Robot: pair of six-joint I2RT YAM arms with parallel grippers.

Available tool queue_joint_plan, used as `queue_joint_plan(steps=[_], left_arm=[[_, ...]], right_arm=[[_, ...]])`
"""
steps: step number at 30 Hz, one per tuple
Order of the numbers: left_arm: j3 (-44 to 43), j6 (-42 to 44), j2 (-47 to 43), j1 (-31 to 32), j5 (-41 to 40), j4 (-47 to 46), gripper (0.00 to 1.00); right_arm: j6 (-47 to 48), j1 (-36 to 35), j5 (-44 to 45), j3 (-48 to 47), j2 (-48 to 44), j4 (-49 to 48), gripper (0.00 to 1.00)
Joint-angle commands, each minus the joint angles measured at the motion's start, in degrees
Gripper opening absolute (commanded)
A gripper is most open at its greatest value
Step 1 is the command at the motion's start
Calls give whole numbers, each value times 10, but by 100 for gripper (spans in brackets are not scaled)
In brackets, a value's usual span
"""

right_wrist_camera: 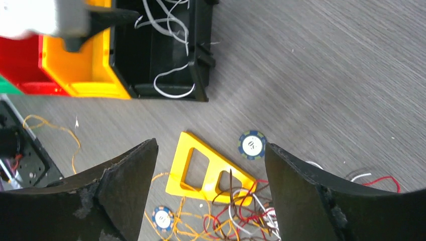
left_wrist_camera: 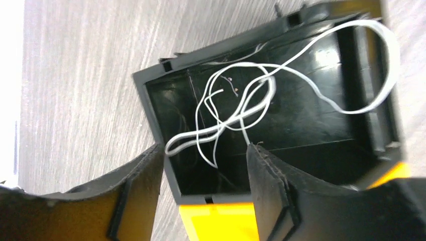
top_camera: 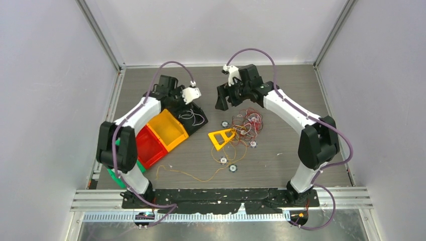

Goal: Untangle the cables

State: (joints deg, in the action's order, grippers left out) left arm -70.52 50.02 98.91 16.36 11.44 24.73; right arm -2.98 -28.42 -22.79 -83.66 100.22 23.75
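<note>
The cables lie in two places. A tangle of red, orange, white and dark strands sits on the table, with one orange strand trailing toward the near edge. Loose white cables lie in a black bin, one loop hanging over its rim. My left gripper hovers open over that bin with nothing between its fingers. One white strand ends close to a fingertip. My right gripper is open wide above the tangle's edge and holds nothing.
A yellow triangular frame lies beside the tangle, with some strands lying over it. Several poker chips are scattered around. Orange, red and green bins stand in a row left of the black bin.
</note>
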Motion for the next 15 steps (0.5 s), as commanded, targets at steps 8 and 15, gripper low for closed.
queue_joint_plan(steps=[8, 15], left_arm=[[-94, -132, -153, -15, 192, 149, 91], [104, -296, -266, 67, 340, 23, 88]], right_arm=[[208, 56, -51, 11, -83, 198, 87], [194, 44, -58, 78, -62, 223, 86]])
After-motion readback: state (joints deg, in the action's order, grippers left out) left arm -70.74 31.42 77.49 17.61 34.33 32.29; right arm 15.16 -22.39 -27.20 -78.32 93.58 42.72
